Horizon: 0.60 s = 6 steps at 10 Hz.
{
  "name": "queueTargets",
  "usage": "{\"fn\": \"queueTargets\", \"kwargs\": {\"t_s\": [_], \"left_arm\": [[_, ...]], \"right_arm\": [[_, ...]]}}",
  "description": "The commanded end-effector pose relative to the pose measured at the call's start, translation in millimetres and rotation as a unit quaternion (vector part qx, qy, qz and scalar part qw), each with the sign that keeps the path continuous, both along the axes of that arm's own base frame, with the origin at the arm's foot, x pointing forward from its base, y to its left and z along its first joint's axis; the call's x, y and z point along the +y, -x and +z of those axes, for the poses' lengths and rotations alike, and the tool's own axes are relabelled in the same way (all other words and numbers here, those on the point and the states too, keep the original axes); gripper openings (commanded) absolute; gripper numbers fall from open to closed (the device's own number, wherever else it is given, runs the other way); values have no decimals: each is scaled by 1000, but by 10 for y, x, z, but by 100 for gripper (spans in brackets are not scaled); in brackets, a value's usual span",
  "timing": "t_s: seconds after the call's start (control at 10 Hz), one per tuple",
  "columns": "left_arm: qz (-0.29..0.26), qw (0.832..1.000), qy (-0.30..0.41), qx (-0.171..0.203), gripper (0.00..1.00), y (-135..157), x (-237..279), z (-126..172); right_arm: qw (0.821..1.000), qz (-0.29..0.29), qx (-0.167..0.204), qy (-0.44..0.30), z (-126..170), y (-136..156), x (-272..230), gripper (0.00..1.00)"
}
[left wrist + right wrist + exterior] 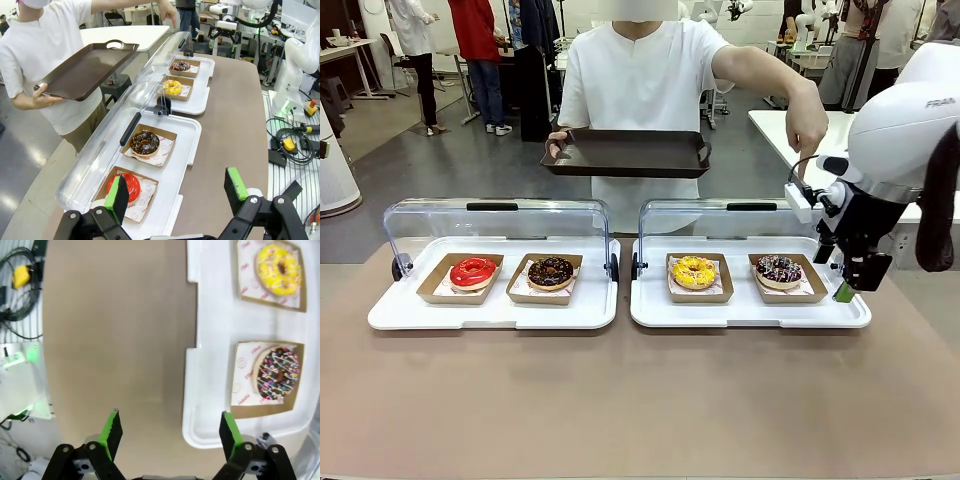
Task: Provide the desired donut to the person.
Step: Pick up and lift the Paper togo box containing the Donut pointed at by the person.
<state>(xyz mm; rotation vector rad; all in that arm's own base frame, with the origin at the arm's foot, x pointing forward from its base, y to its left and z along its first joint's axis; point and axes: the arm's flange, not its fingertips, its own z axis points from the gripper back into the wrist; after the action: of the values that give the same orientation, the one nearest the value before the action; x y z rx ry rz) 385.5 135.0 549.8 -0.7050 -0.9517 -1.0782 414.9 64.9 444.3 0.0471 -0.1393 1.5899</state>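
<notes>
Four donuts sit in cardboard trays: red [472, 271], chocolate [551, 271], yellow sprinkled [694, 271] and dark sprinkled [779, 269]. The person [640, 80] holds a dark serving tray [625, 152] in one hand, and the other hand [807, 130] points down over the dark sprinkled donut. My right gripper [850, 287] hangs open just off the right white tray's right end; its wrist view has the dark sprinkled donut [278, 373] ahead of its right finger and the yellow donut [279, 269] farther off. My left gripper [175, 176] is open off to the side, short of the red donut [125, 186], with the chocolate donut [145, 142] beyond.
Two white display trays [495, 310] [750, 312] lie side by side, each with a clear lid [495, 215] tilted up at the back. Bare brown tabletop [640, 400] stretches in front of them. Cables and equipment [290, 140] lie beside the table.
</notes>
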Motion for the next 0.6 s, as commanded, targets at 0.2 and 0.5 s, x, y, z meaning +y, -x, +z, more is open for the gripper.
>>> {"fn": "queueTargets", "kwargs": {"t_s": [0.2,0.5], "left_arm": [[1,1000,2,-1,100,7,3,6],[1,1000,2,-1,100,7,3,6]], "right_arm": [[1000,-13,14,-11,-157,-443,17,100],[1000,-13,20,2,-182,-415,17,100]]}}
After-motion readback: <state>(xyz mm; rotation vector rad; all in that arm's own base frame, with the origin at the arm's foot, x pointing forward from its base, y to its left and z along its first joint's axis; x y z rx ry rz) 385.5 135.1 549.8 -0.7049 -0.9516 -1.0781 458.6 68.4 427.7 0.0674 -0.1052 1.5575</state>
